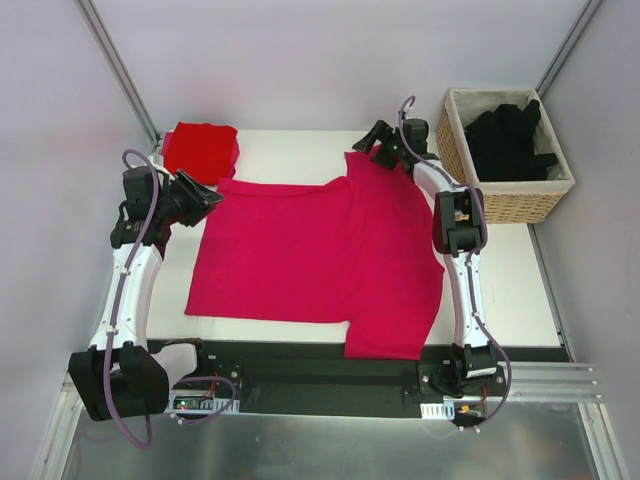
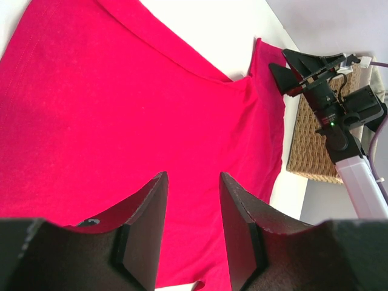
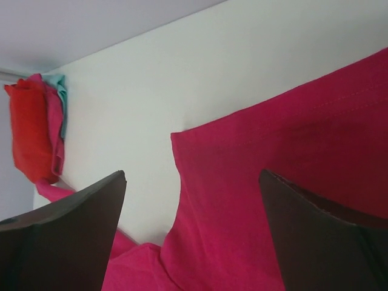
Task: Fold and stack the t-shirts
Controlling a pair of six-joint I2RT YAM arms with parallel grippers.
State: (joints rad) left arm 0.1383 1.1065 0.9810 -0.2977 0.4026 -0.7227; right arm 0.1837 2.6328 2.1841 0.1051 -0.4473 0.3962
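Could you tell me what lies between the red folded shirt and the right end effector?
Only bare white table, from red folded shirt to right end effector, in the top view.

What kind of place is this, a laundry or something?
Probably a robotics test bench, not a laundry: two robot arms are bolted to a white table inside plain walls, with a magenta t-shirt spread out and a wicker basket of black shirts.
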